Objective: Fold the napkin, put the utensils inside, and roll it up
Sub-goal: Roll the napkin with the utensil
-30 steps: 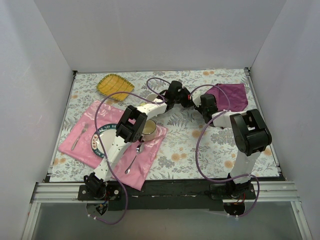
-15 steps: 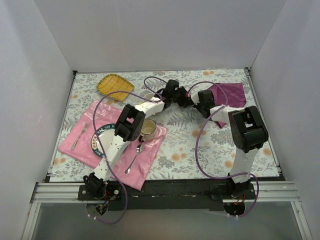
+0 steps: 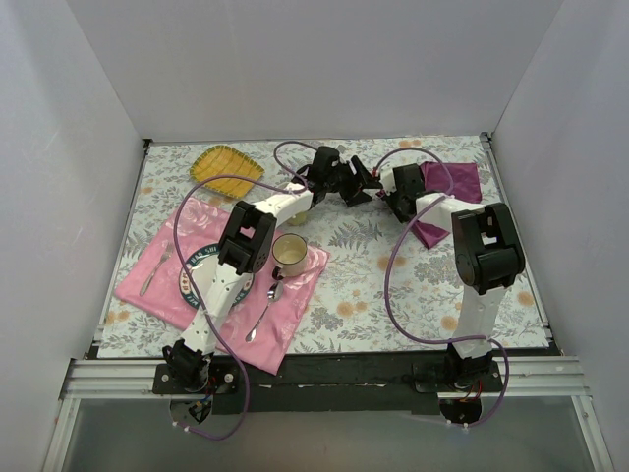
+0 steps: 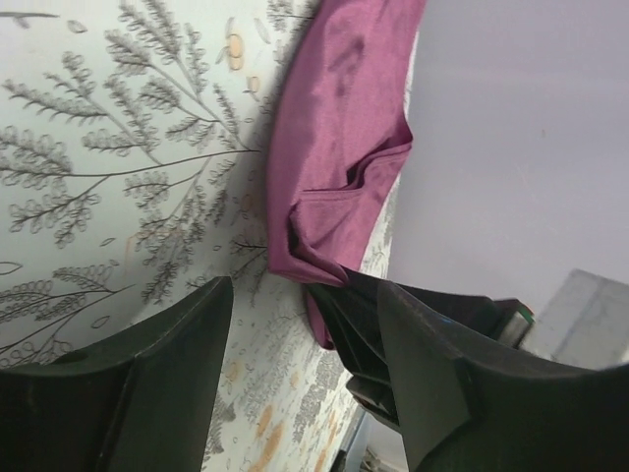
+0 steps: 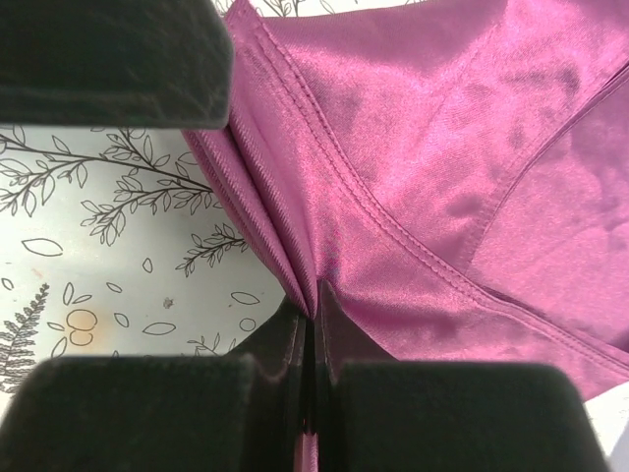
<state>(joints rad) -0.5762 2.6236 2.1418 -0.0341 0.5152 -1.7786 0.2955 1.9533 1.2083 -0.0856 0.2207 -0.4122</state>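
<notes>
The dark magenta satin napkin (image 3: 454,182) lies bunched at the back right of the table, one corner trailing toward the front (image 3: 429,234). My right gripper (image 3: 401,195) is shut on a gathered fold of its hemmed edge, and the cloth fans out from the pinch (image 5: 313,307). My left gripper (image 3: 362,183) is open just to the left, its fingers (image 4: 157,379) spread with nothing between them. In the left wrist view the napkin (image 4: 339,147) and the right gripper's black body lie just ahead. The utensils show in neither wrist view.
A pink placemat (image 3: 147,290) at front left carries a patterned plate (image 3: 197,280), a mug (image 3: 289,253), a silver spoon (image 3: 263,313) and a silver fork (image 3: 157,267). A yellow dish (image 3: 228,167) sits at the back left. Grey walls close in the table.
The right gripper shut on the napkin's edge and drew it up into a bunch. The left gripper opened and moved toward the back of the table.
</notes>
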